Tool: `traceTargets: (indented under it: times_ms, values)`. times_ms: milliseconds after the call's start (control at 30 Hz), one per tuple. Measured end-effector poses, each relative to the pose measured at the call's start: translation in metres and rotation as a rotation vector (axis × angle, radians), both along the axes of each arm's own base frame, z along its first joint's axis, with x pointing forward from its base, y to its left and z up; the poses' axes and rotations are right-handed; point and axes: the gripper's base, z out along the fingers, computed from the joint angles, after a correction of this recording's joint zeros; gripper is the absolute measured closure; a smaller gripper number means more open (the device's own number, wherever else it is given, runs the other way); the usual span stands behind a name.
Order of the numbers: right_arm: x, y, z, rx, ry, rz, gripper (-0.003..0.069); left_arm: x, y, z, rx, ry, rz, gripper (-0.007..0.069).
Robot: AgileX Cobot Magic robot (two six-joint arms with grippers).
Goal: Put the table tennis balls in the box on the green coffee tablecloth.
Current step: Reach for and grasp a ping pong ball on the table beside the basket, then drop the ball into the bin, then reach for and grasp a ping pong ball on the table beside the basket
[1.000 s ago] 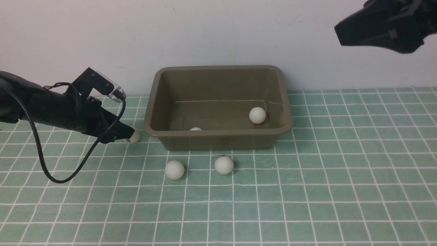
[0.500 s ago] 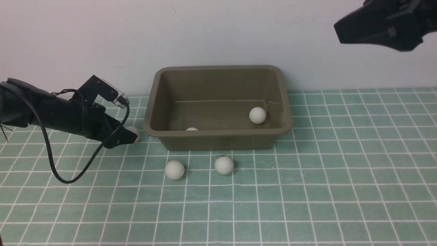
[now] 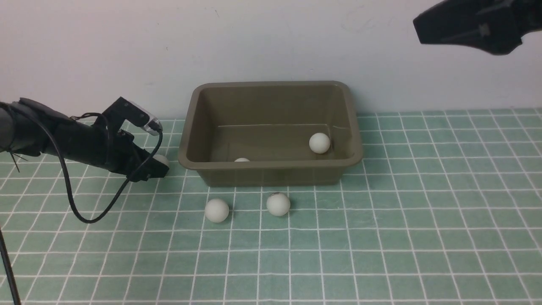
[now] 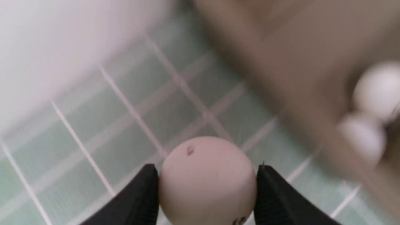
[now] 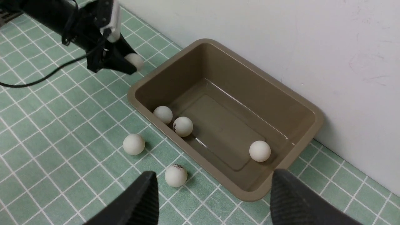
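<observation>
The olive-brown box (image 3: 271,174) stands on the green coffee tablecloth (image 3: 381,237) against the wall. My left gripper (image 3: 159,167) hovers just left of the box, shut on a white table tennis ball (image 4: 206,181) whose sides touch both fingers; the same ball (image 5: 135,61) also shows in the right wrist view. Three balls lie inside the box (image 5: 162,114) (image 5: 182,126) (image 5: 260,151). Two more balls rest on the cloth in front of it (image 3: 217,210) (image 3: 278,203). My right gripper (image 5: 214,187) hangs high at the upper right, open and empty.
A white wall (image 3: 271,38) runs right behind the box. The left arm's black cable (image 3: 84,212) loops down onto the cloth at the left. The cloth stretches bare toward the front and right.
The left gripper's fingers have closed onto the ball beside the box's left end, and ball and gripper have shifted slightly. The right arm has drifted a little higher.
</observation>
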Motion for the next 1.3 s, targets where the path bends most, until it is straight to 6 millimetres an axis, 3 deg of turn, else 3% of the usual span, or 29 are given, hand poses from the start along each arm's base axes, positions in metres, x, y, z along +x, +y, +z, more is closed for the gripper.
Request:
traceTargets:
  times_ms: [100,200,300,500,633,767,933,1133,1167,1233,1300]
  values:
    - [0.0,0.0,0.0,0.0,0.0,0.0,0.0218,-0.004,-0.004,0.034,-0.069,-0.083,0.015,0.0279]
    - [0.0,0.0,0.0,-0.002,-0.001,-0.001,0.0218,-0.006,-0.027,0.054,-0.186,-0.172,-0.094,0.0279]
    - [0.0,0.0,0.0,0.0,0.001,-0.003,0.0218,-0.008,-0.057,0.048,-0.19,-0.2,-0.276,0.0279]
    - [0.0,0.0,0.0,0.007,0.007,-0.009,0.0218,-0.004,-0.098,0.028,-0.132,-0.151,-0.402,0.0279]
    - [0.0,0.0,0.0,0.012,0.011,-0.013,0.0218,-0.001,-0.107,0.014,-0.053,-0.082,-0.387,0.0228]
    - [0.0,0.0,0.0,0.012,0.01,-0.013,0.0219,0.001,-0.108,0.013,-0.044,-0.031,-0.328,0.0139]
    - [0.0,0.0,0.0,0.012,0.01,-0.013,0.0219,-0.001,-0.098,0.038,-0.068,0.006,-0.2,0.0085]
    - [0.0,0.0,0.0,0.012,0.01,-0.013,0.0219,-0.025,-0.059,0.098,-0.06,0.063,0.031,0.0141]
    - [0.0,0.0,0.0,0.012,0.01,-0.013,0.0219,-0.025,-0.058,0.097,-0.058,0.072,0.04,0.0141]
    - [0.0,0.0,0.0,0.012,0.01,-0.013,0.0219,-0.043,-0.038,0.121,-0.013,0.11,0.143,0.0186]
    - [0.0,0.0,0.0,0.012,0.01,-0.013,0.0219,-0.056,-0.029,0.131,-0.003,0.169,0.204,0.0212]
